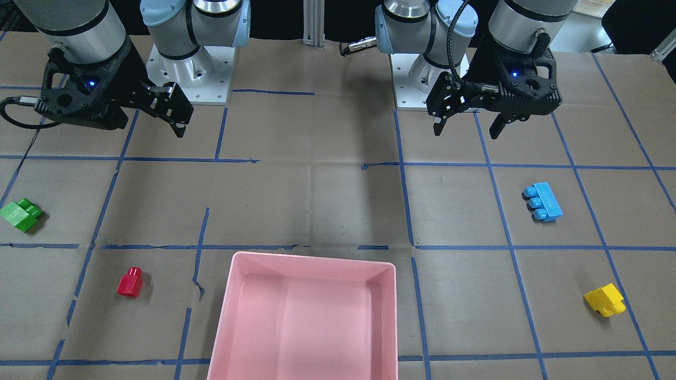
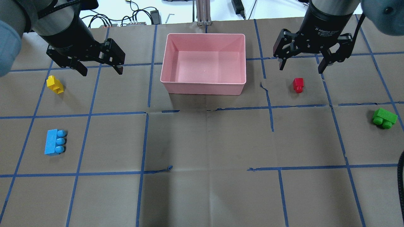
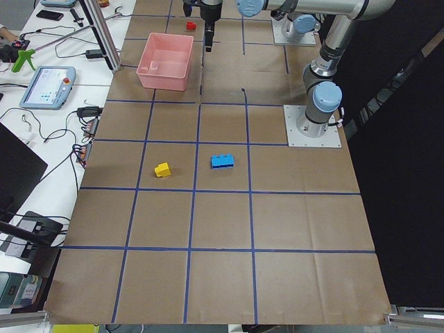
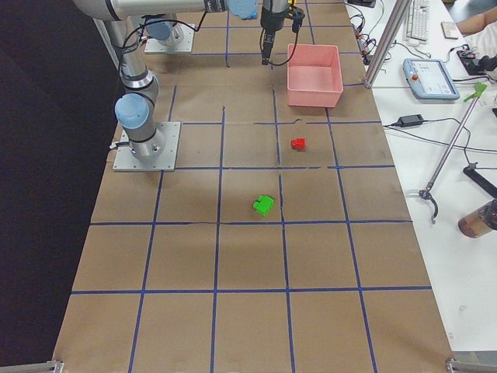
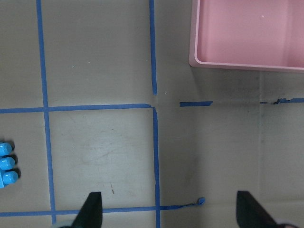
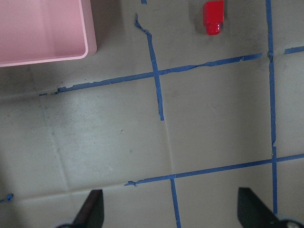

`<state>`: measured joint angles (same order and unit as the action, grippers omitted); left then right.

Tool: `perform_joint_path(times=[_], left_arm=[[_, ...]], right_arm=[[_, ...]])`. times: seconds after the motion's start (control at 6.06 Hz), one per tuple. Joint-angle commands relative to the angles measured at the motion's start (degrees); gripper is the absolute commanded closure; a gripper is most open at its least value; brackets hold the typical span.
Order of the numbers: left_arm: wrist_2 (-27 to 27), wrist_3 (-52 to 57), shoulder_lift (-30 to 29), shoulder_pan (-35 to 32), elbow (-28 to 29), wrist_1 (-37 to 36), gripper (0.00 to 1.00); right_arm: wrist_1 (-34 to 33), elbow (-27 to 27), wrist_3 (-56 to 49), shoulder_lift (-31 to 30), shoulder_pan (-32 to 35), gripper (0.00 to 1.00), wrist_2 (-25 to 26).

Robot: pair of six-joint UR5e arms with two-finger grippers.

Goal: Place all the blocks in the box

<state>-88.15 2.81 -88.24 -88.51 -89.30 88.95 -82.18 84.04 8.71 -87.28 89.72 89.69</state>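
Silver left arm (image 2: 60, 28) and silver right arm (image 2: 329, 15) reach forward side by side. Their black two-finger grippers, left gripper (image 2: 102, 73) and right gripper (image 2: 301, 69), point downward with jaws spread wide, both empty.

Right gripper (image 6: 172, 213) at near edge of view, jaws spread wide, nothing between them. Only two dark fingertips (image 6: 93, 208) visible, one near left, one near right, over brown paper-covered table (image 6: 109, 142). Blue tape lines (image 6: 156, 90) cross paper in grid, edges torn in places. Red block (image 6: 213, 16) far right, lying on side, stud toward gripper, clear of tape. Box (image 6: 90, 45): pink rounded corner far left, rest cut off by frame. Block and box well apart, ragged tape strip between.
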Motion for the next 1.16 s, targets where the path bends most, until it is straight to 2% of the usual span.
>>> perform_joint_path(times=[0.0, 0.99], left_arm=[[0.0, 0.0, 0.0, 0.0, 0.0, 0.0, 0.01], [0.0, 0.0, 0.3, 0.0, 0.0, 0.1, 0.01]], right_arm=[[-0.1, 0.0, -0.4, 0.0, -0.2, 0.00, 0.2], [-0.4, 0.1, -0.4, 0.0, -0.8, 0.00, -0.3]])
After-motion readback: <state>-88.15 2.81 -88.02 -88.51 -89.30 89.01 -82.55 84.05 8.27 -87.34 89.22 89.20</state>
